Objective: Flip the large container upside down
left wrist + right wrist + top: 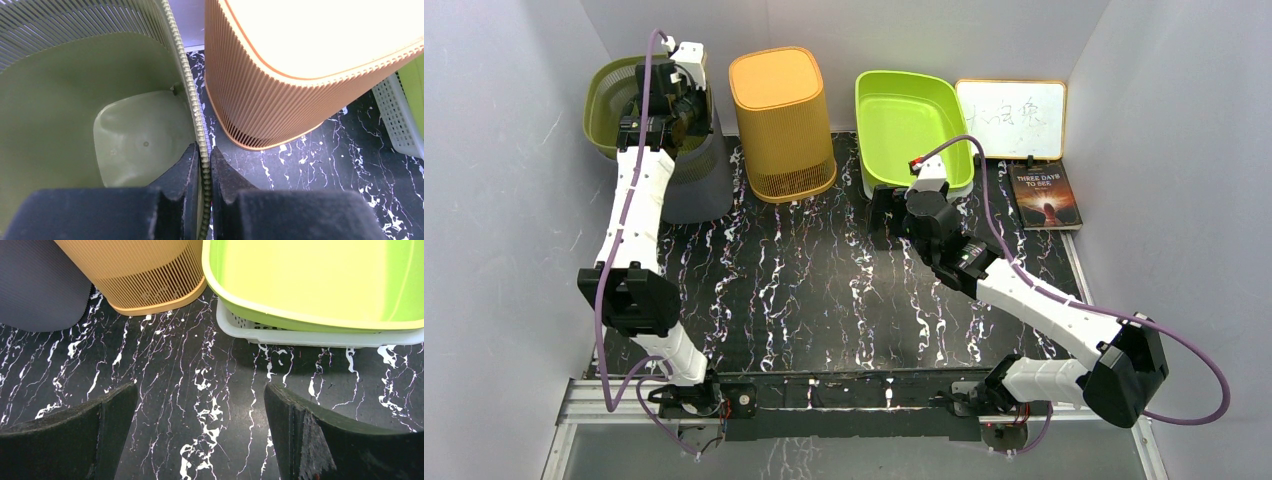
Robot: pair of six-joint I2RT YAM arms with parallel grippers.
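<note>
**Operator:** Top view first. Where am I working?

**Spotter:** You are reaching into the upper left of the frame. Your left gripper (667, 105) is pinching the right-hand rim of the olive container (609, 95), which is standing mouth up and overlapping a grey bin (694, 185) at its lower right. An orange bin (782, 120) is standing base up in the upper middle, just beside them.

**Operator:** And my right side?

**Spotter:** Your right gripper (889, 218) is hovering over the marbled table (804, 290) right of centre, just below a lime tub (904, 110). A whiteboard (1012, 118) is standing and a book (1046, 195) is lying at the upper right.

**Operator:** Left wrist view?

**Spotter:** Your jaws are squeezing the olive container's beaded rim at bottom centre, one finger inside the wall and one outside. The container is filling the left half and the orange bin the upper right. The two are not touching.

**Operator:** Right wrist view?

**Spotter:** Your fingers are standing wide apart at the bottom corners, gripping nothing, with bare table showing between them. The lime tub is resting on a white basket (280, 335) at the upper right. The orange bin is sitting at the upper middle and the grey bin at the upper left.
</note>
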